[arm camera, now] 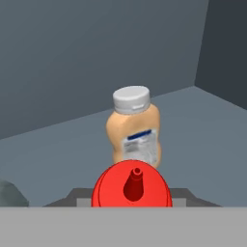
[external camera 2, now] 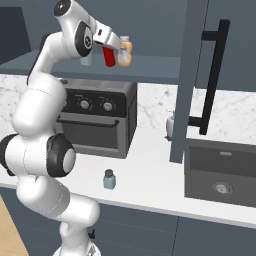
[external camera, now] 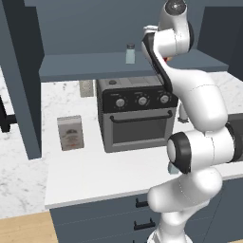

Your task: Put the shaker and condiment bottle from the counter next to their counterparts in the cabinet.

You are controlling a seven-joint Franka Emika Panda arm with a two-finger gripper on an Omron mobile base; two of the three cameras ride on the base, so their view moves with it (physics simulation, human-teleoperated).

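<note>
Finger pads hidden behind the red squeeze bottle (arm camera: 131,187) — gripper (external camera 2: 107,49) pinched it, arm raised high, orange bottle (arm camera: 133,128) at 12 o'clock.

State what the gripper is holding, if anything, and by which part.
The gripper holds the red condiment bottle, gripped near its upper body, nozzle end toward the hand.

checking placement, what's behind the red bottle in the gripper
The orange-amber bottle stands behind the red bottle on the cabinet shelf. Its base is covered.
</note>
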